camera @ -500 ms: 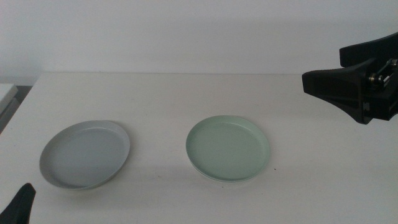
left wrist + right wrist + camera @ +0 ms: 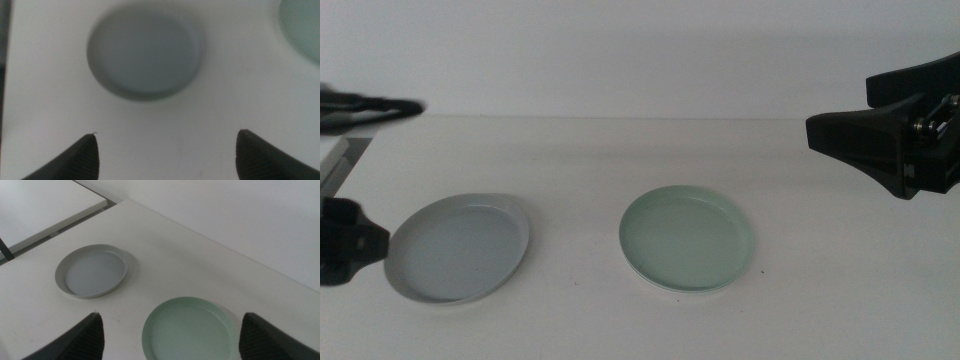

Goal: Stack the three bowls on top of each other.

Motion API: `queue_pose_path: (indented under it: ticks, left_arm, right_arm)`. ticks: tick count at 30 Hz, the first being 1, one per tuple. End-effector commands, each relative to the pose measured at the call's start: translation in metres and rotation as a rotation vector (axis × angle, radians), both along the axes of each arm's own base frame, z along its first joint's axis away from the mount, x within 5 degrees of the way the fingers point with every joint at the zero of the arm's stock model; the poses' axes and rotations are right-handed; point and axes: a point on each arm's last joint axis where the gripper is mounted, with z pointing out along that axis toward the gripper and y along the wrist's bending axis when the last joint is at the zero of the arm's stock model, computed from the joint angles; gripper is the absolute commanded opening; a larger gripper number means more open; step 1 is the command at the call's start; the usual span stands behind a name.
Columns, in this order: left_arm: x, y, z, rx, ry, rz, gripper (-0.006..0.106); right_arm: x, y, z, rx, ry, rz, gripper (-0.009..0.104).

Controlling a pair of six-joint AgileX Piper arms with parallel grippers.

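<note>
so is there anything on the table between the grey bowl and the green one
No. In the middle view only bare white table separates the grey bowl from the green bowl; the right wrist view shows the same gap.

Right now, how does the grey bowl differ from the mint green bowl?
The grey bowl is light grey; the mint green bowl is pale green. The grey one lies alone on the table; so does the green one. The open left gripper is above the grey one, the open right gripper nearer the green. Both are shallow, round, upright.
</note>
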Motion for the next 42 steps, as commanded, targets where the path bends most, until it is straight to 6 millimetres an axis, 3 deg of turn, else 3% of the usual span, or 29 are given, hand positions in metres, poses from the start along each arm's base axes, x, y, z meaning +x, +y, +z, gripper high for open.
queue_pose_path:
  ticks: [1, 4, 8, 14, 19, 25, 32, 42]
  left_arm:
    - [0.017, -0.003, 0.002, 0.004, 0.153, -0.015, 0.094]
    - [0.043, -0.007, -0.004, -0.015, 0.208, -0.038, 0.094]
    - [0.086, 0.006, -0.016, 0.008, 0.32, 0.025, 0.094]
    - [0.144, 0.046, -0.045, -0.156, 0.416, 0.176, 0.094]
    - [0.175, 0.08, -0.093, -0.324, 0.47, 0.283, 0.094]
    - [0.2, 0.098, -0.142, -0.303, 0.46, 0.268, 0.094]
    - [0.215, 0.105, -0.181, -0.282, 0.467, 0.278, 0.089]
    - [0.218, 0.106, -0.208, -0.289, 0.527, 0.28, 0.062]
  right_arm:
    - [0.0, -0.001, 0.0, -0.001, -0.01, -0.003, 0.093]
    - [0.0, -0.001, 0.0, -0.001, -0.01, -0.003, 0.093]
    - [0.0, -0.001, 0.0, -0.001, -0.01, -0.003, 0.093]
    - [0.0, 0.0, 0.0, 0.001, -0.01, -0.003, 0.093]
    - [0.0, 0.0, 0.0, 0.001, -0.01, -0.003, 0.093]
    - [0.0, 0.0, 0.0, 0.001, -0.01, -0.003, 0.093]
    - [0.0, 0.0, 0.0, 0.001, -0.01, -0.003, 0.093]
    - [0.0, 0.0, 0.0, 0.001, -0.01, -0.003, 0.093]
